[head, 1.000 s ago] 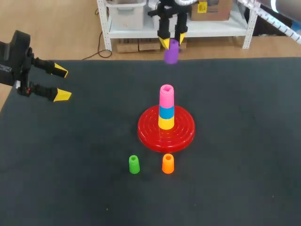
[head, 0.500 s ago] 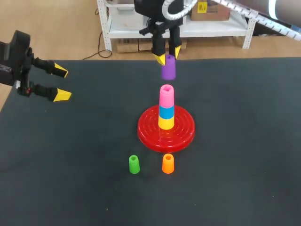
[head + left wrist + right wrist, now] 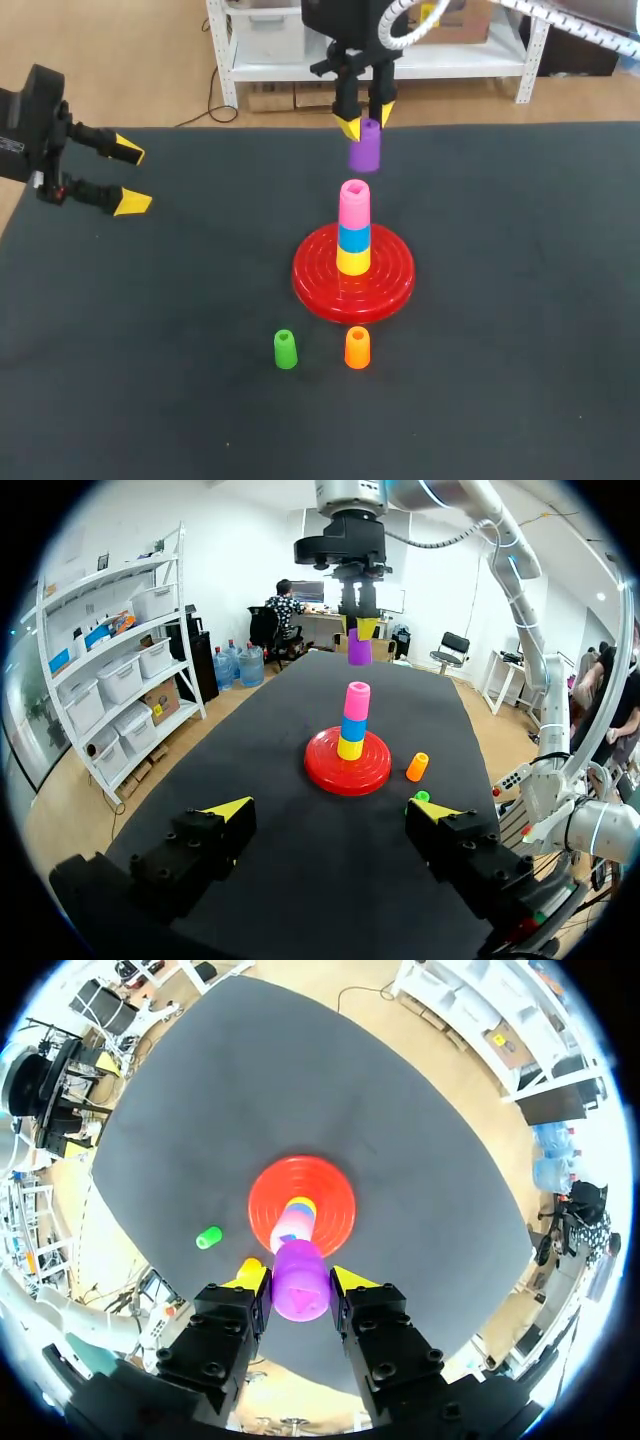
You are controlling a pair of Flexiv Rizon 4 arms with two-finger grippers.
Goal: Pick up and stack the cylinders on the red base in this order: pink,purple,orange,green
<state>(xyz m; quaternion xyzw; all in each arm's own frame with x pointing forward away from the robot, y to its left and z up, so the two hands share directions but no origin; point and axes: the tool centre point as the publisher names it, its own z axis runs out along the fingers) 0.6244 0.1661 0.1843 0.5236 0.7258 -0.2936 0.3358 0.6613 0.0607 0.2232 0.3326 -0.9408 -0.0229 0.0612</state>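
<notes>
Dark table top (image 3: 520, 330) — matte, charcoal-grey, evenly lit, cloth-like

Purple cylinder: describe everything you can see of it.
The purple cylinder is small, smooth and plastic-looking, with a darker recess in the end facing the wrist. It is upright in the air, its upper part clamped between the yellow tips of the right gripper. It is roughly above the pink cylinder topping the stack on the red base, with a clear gap between them. Nothing else touches it.

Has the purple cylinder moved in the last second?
Yes. The purple cylinder, held by the right end effector, has dropped closer to the pink cylinder atop the stack on the red base.
</notes>
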